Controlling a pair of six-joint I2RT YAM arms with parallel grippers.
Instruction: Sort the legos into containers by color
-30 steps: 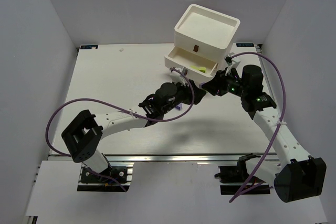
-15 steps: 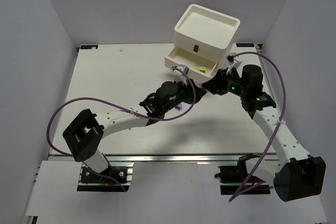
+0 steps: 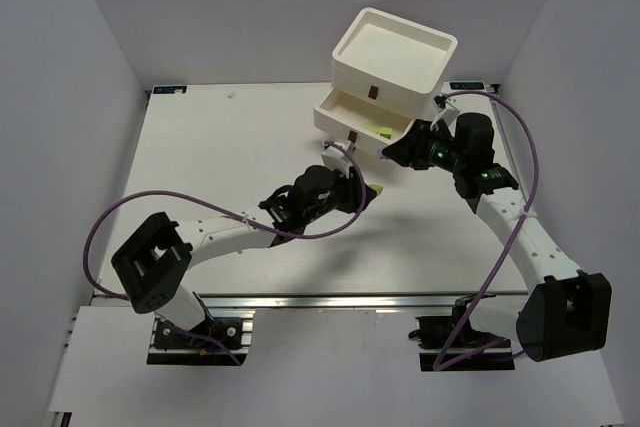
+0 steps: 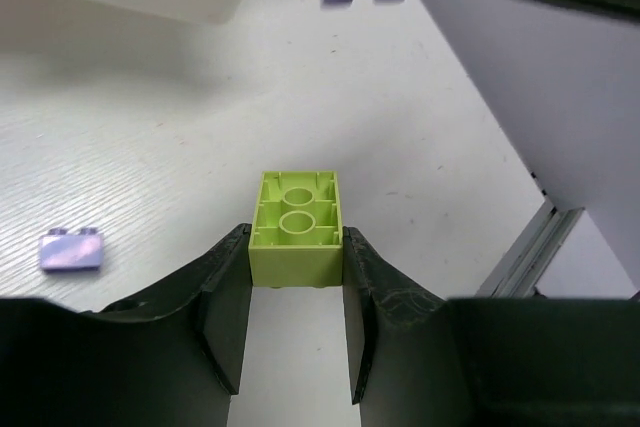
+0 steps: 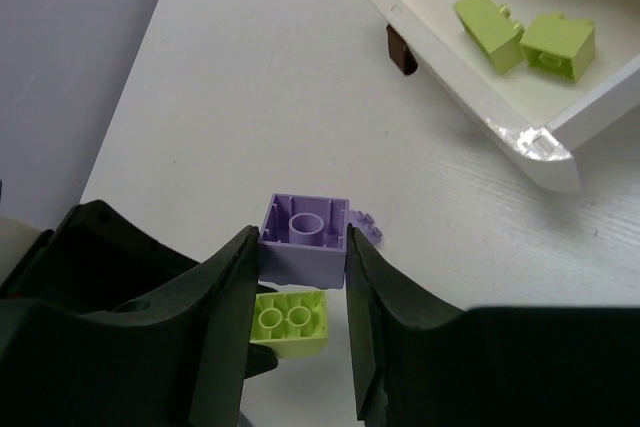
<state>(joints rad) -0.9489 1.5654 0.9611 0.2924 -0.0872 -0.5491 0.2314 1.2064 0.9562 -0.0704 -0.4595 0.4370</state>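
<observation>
My left gripper (image 4: 296,247) is shut on a lime yellow-green lego (image 4: 295,227), held underside up above the table. My right gripper (image 5: 303,247) is shut on a pale purple lego (image 5: 305,239), just above the left one's lime lego (image 5: 290,320). In the top view the left gripper (image 3: 358,189) and right gripper (image 3: 392,154) are close together in front of the open bottom drawer (image 3: 340,117). That drawer (image 5: 520,137) holds two lime legos (image 5: 487,22). Loose purple legos lie on the table in the left wrist view (image 4: 70,250) and the right wrist view (image 5: 365,225).
The white drawer unit (image 3: 392,52) stands at the back right of the table, its recessed top bare. The open drawer's brown handle (image 5: 400,50) faces the grippers. The left wrist view shows the table's metal edge rail (image 4: 530,247) at the right.
My right gripper has moved slightly with the purple lego, closer to the open drawer. My left gripper has drawn back slightly with the lime lego.
</observation>
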